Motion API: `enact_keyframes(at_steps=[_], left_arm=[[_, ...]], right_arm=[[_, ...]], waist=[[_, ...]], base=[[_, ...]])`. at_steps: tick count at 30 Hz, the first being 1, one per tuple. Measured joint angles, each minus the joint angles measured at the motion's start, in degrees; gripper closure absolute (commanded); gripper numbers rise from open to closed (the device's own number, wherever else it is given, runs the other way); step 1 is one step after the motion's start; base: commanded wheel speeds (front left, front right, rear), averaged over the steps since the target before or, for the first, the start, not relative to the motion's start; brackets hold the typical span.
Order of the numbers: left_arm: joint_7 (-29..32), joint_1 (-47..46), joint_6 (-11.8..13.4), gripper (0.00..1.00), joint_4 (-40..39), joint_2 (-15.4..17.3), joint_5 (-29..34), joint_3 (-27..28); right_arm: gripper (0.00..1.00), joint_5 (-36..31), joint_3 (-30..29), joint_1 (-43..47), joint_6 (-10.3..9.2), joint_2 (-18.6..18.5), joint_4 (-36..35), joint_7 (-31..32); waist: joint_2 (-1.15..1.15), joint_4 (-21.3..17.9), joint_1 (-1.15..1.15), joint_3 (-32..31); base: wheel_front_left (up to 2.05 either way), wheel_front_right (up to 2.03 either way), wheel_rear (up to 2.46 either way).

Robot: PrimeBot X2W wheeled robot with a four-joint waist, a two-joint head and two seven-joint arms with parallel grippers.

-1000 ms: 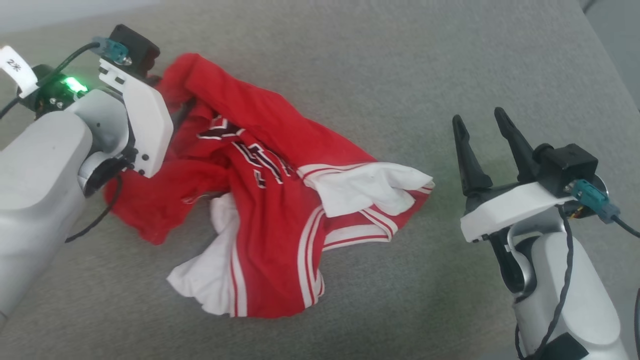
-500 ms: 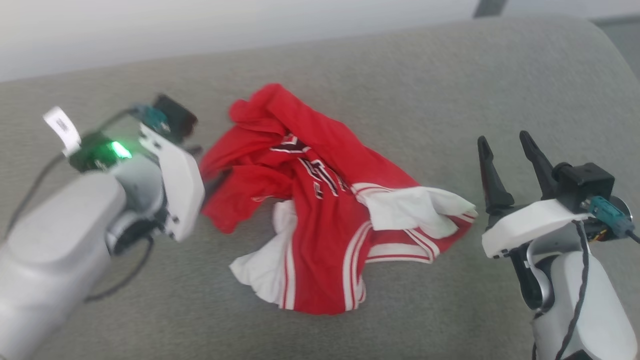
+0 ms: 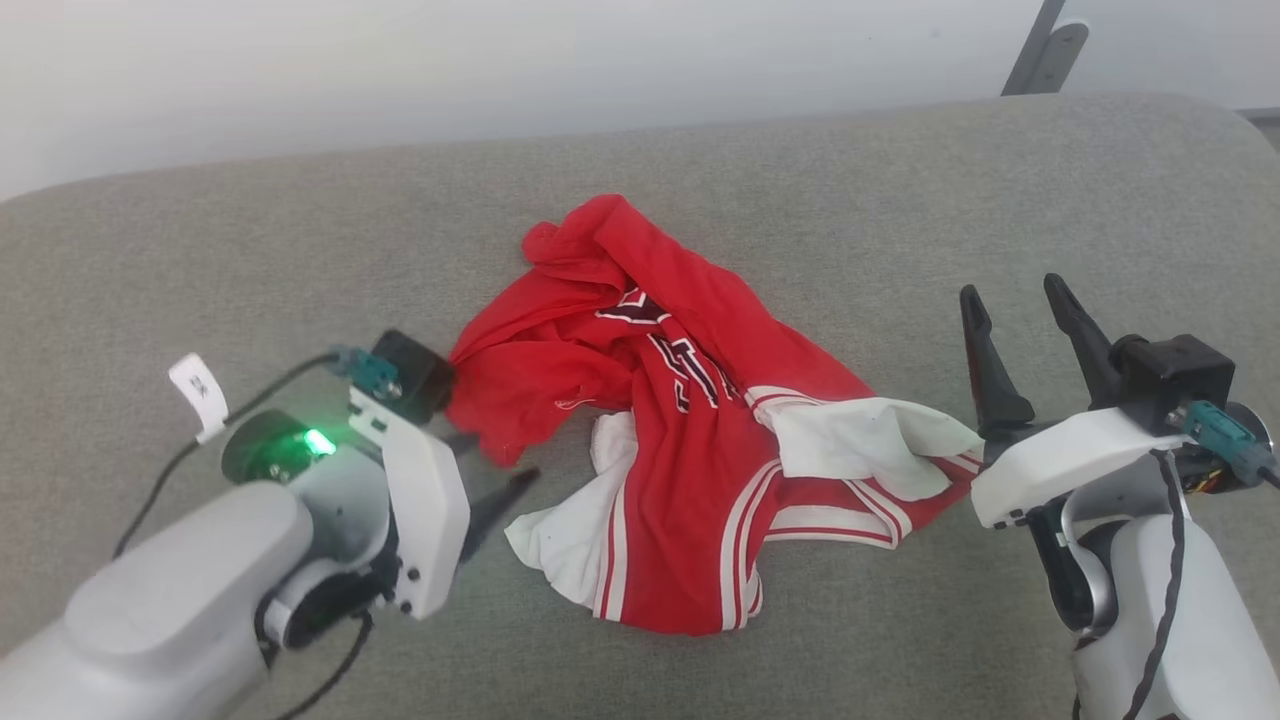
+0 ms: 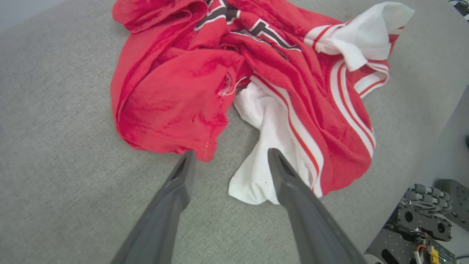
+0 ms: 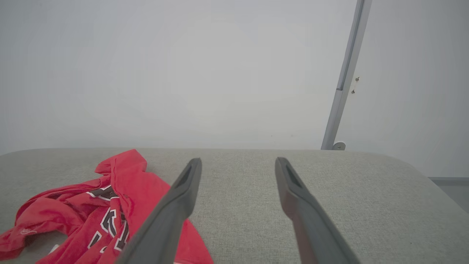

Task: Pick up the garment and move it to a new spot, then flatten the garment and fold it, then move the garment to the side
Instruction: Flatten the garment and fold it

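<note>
Jaws apart, the left gripper (image 4: 229, 157) is backing off the crumpled garment (image 3: 690, 470); the right gripper (image 3: 1012, 290), also agape, is waiting. Flattening looks next.

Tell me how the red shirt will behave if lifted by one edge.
Likely floppy: the shirt lies crumpled in soft folds, so it should drape. Probably light, since the fabric looks thin. The loose white sleeve may trail.

Crumpled garment (image 3: 690, 440) blocked the middle of the grey cushion (image 3: 200, 250); bare fabric lay open on every side of it. Left claw (image 4: 231, 151), spread wide, sat just beside its red hem (image 4: 165, 145), right claw (image 3: 1012, 287) just beside the white sleeve (image 3: 860, 445).
</note>
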Motion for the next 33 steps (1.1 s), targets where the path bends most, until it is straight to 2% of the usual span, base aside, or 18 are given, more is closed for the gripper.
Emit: enact_keyframes(at_steps=[9,17,32,33], left_arm=[[-2.12,1.58,0.40,0.00,0.14,0.67,-0.47,0.62],[-2.16,-0.50,-0.40,0.00,6.03,1.29,-0.21,1.49],[-0.73,-5.01,-6.11,0.00,25.70,-1.70,2.14,-1.34],[-0.76,-5.53,-6.56,0.45,26.86,-2.00,2.11,-1.44]], right_arm=[[0.00,0.15,-0.03,-0.02,0.00,-0.11,-0.04,0.01],[0.00,0.46,0.66,-1.03,0.00,0.05,0.43,-0.35],[0.00,0.94,1.81,-2.47,0.00,0.47,1.16,-1.42],[0.00,0.97,1.93,-2.50,0.00,0.49,1.19,-1.53]], waist=[[0.00,-1.91,0.00,0.33],[0.00,-5.34,0.00,0.71],[-0.01,-11.33,0.00,4.69],[-0.01,-11.63,0.00,5.09]], base=[[0.00,0.00,0.00],[0.00,0.00,0.00],[0.00,0.00,0.00],[0.00,0.00,0.00]])
